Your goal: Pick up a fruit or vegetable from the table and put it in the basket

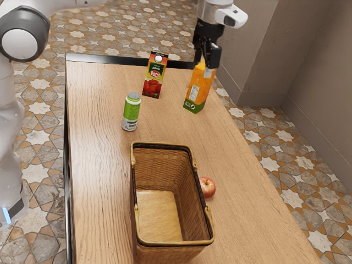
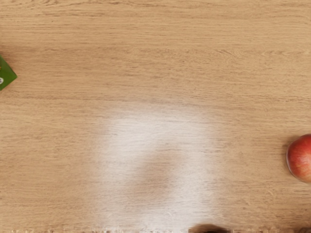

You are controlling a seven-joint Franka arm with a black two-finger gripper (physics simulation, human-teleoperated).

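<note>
Exterior view, upper right: the black gripper [image 1: 207, 65] overlaps a boxy orange carton [image 1: 198, 91]; I can't tell whether its jaws are open, closed or gripping. Lower right of centre, a smooth, round apple [image 1: 207, 187] sits on grained wood [image 1: 99, 187] beside the woven basket [image 1: 172, 242].

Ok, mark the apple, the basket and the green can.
Apple [image 1: 208, 187]: exterior view, its exposed side.
Basket [image 1: 163, 242]: exterior view, near rim.
Green can [image 1: 131, 111]: exterior view, green upper body.
</note>
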